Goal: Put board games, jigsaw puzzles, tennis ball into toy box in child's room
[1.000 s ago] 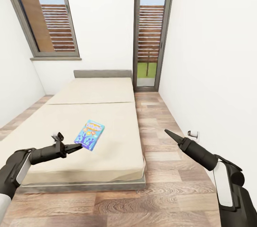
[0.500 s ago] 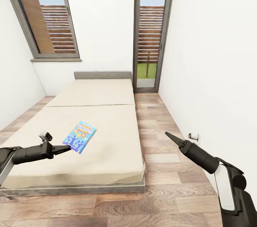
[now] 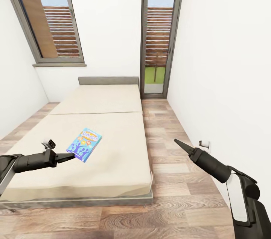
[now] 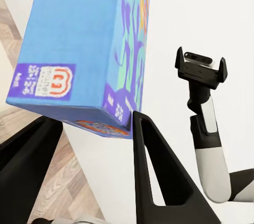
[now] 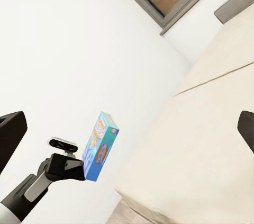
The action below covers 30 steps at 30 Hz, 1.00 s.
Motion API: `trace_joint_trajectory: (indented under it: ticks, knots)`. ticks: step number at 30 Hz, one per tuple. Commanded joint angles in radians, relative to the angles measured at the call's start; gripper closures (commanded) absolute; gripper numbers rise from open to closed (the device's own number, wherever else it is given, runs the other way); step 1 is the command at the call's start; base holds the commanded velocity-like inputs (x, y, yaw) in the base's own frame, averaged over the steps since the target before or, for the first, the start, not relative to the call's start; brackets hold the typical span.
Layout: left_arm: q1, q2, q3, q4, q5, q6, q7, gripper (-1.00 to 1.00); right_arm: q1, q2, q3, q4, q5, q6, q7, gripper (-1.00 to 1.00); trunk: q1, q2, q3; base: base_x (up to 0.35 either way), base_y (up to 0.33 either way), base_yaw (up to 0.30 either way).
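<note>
One small blue printed board-game box is pinched by its lower edge between the fingers of my left gripper, held up over the near half of the low bed with the beige two-part mattress. In the left wrist view the box sits at the very tips of the fingers, caught only by a corner strip, so I judge the grip to be shallow. From the right wrist camera the box stands almost on edge, clear of the mattress.

To carry this well, I would keep the left wrist steady and the box near upright, turn the base slowly, and avoid any quick swing that could lever the box out of so thin a hold. I see neither the desk nor the bin from where I stand, so I reckon a turn away from the bed comes first.

My right gripper hangs over the wood-plank floor beside the bed, holding nothing; in the head view its fingers read as one closed point.

Apart from the box, I see no other toy on the mattress, which looks flat and smooth. White walls close in on the right, with the small camera on my right wrist in front of them, and tall grey-framed windows stand behind the grey headboard.
</note>
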Motion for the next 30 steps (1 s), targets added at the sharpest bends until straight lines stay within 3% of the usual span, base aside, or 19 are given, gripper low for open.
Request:
trace_joint_trajectory:
  ticks: [1,12,20,30]
  knots:
    - [0.0,0.0,-0.001,0.0,-0.001,0.011,-0.004,1.0,-0.001,0.001,-0.002,0.0,0.0,0.005,0.003,-1.0,-0.004,0.007,0.002,0.0,0.0,0.0]
    - [0.0,-0.002,-0.001,-0.002,-0.001,0.011,-0.004,1.0,0.0,0.002,-0.002,0.002,0.0,0.005,0.005,-1.0,-0.046,0.084,0.037,0.0,0.0,0.0]
    - [0.0,-0.006,-0.072,-0.011,-0.002,0.011,-0.004,1.0,0.002,0.006,-0.002,0.002,0.001,0.004,-0.002,-1.0,-0.077,0.14,0.062,0.0,0.0,0.0]
    - [0.0,-0.007,-0.079,-0.012,-0.002,0.01,-0.004,1.0,0.002,0.008,-0.003,0.0,0.0,0.005,-0.048,-1.0,-0.115,0.21,0.096,0.0,0.0,0.149]
